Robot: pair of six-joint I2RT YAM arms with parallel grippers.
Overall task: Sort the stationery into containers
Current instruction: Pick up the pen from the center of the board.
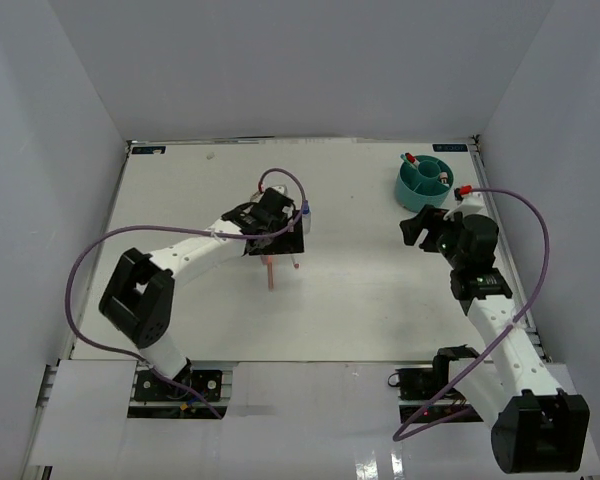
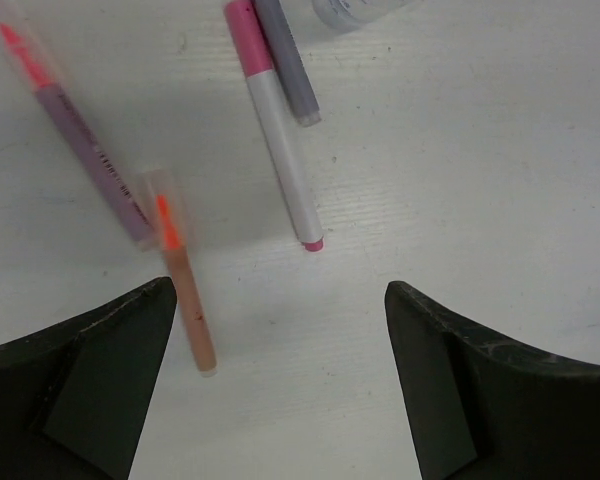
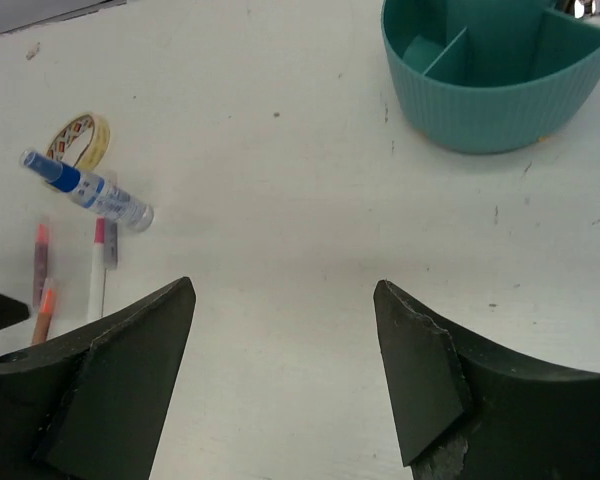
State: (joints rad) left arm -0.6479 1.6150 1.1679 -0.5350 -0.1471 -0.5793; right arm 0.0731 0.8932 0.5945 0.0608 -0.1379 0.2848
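L pincer (image 2: 280,292) is wide open, holds nothing. Pink-cap pen (image 2: 282,150) lies just ahead of it, orange pen (image 2: 188,300) right by one finger. R pincer (image 3: 282,290) open, empty too; teal organiser (image 3: 490,110) ahead, off to its right.

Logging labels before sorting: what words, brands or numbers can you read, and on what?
No text is legible.
Purple pen: dark print along the barrel, too blurred.
Bottle: blue-and-white label, too small.
Tan ring: dark marks, too small.
Blue stickers at the table's far edge: too small.
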